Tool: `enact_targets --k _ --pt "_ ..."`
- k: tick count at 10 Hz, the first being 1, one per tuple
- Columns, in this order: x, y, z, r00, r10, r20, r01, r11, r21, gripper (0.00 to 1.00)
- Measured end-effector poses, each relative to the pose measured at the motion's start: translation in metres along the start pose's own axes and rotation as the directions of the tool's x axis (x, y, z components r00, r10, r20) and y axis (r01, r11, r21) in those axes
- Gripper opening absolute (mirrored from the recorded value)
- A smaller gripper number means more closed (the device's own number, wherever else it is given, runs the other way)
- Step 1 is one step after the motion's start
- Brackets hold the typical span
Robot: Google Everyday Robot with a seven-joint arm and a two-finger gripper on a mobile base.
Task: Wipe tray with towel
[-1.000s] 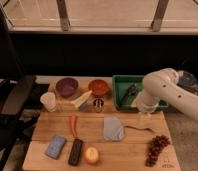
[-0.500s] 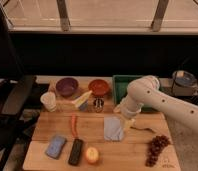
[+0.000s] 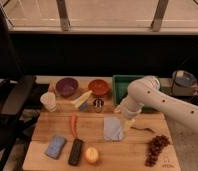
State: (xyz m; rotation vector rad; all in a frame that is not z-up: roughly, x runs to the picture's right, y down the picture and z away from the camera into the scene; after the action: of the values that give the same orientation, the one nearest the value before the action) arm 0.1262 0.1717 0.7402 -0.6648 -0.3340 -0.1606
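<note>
The green tray (image 3: 123, 84) sits at the back of the wooden table, partly covered by my white arm. The pale grey-blue towel (image 3: 113, 129) lies rumpled on the table in front of it. My gripper (image 3: 126, 121) points down at the towel's right edge, well above the cloth. It looks open, with nothing lifted in it. The arm reaches in from the right, its elbow over the tray's front right part.
Behind the towel stand a purple bowl (image 3: 67, 86), an orange bowl (image 3: 98, 86), a white cup (image 3: 49, 101) and a small can (image 3: 98, 105). A carrot (image 3: 73, 125), a blue sponge (image 3: 56, 146), a dark remote (image 3: 75, 151), a yellow fruit (image 3: 92, 155) and grapes (image 3: 156, 147) lie in front.
The arm has swung left and down from over the tray. The gripper now is above the towel's right edge. The towel has not moved.
</note>
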Motion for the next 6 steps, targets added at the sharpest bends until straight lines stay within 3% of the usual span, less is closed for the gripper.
enact_targets --k 3,6 --pt "-0.001 0.000 0.038 0.996 -0.014 0.089 0.014 1.000 -0.002 0.65" --pt "0.005 0.006 0.067 0.992 -0.007 0.123 0.012 0.999 -0.035 0.65"
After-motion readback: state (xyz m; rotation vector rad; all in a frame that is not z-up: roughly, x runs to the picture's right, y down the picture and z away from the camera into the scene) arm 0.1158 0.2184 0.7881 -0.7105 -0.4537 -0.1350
